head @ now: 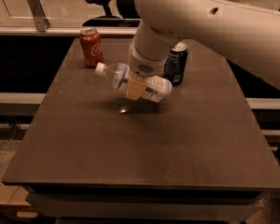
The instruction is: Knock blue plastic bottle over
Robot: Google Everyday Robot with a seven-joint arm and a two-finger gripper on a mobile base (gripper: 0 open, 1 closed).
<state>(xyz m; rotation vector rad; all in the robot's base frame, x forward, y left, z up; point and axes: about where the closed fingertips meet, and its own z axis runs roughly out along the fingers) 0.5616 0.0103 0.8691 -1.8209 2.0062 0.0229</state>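
The blue plastic bottle (115, 75), clear with a white cap pointing left and a white-and-blue label, lies almost level just above the table's middle. My gripper (135, 87) comes down from the white arm and is shut around the bottle's middle. A tan finger pad (134, 89) covers part of the label. The bottle's shadow falls on the table (84, 143) below it.
A red Coca-Cola can (91, 47) stands upright at the table's back left. A dark blue soda can (176, 63) stands upright behind the bottle, to the right, partly hidden by the arm. An office chair (101, 6) is beyond the table.
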